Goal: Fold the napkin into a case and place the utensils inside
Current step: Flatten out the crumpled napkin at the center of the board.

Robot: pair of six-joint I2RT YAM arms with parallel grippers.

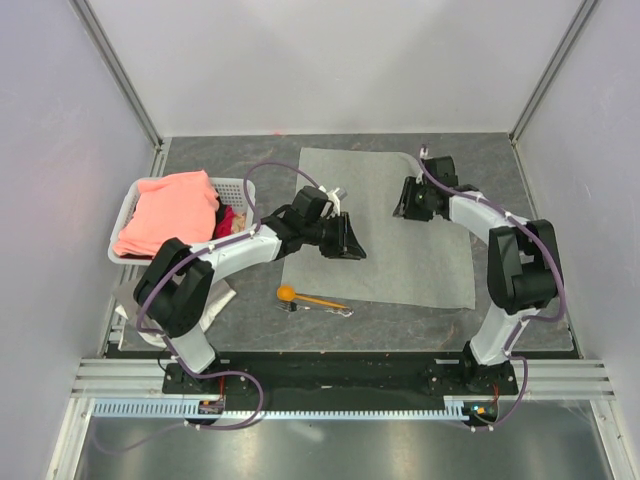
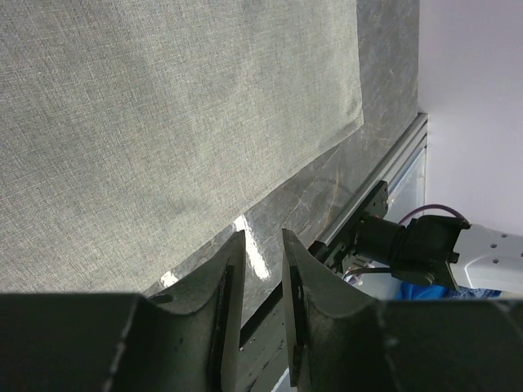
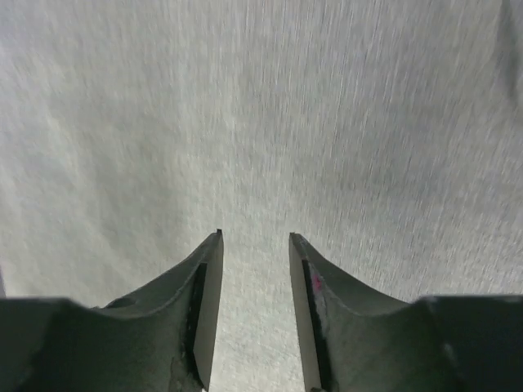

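Note:
The light grey napkin [image 1: 400,262] lies mostly flat in the middle of the table, its far-right corner turned in. No case is in view. My left gripper [image 1: 350,248] hovers over the napkin's left part, its jaws a narrow gap apart and empty. In the left wrist view the left gripper [image 2: 261,237] points past the napkin [image 2: 163,106] edge onto bare table. My right gripper [image 1: 403,208] hangs over the napkin's upper middle. In the right wrist view the right gripper [image 3: 255,238] is open with only napkin [image 3: 261,106] below. The orange spoon [image 1: 300,296] and silvery fork [image 1: 325,309] lie just off the napkin's near-left corner.
A white basket [image 1: 236,186] with a salmon-pink cloth [image 1: 170,210] stands at the left. A whitish rag [image 1: 216,300] lies under the left arm. Grey walls and rails enclose the dark table [image 1: 230,160].

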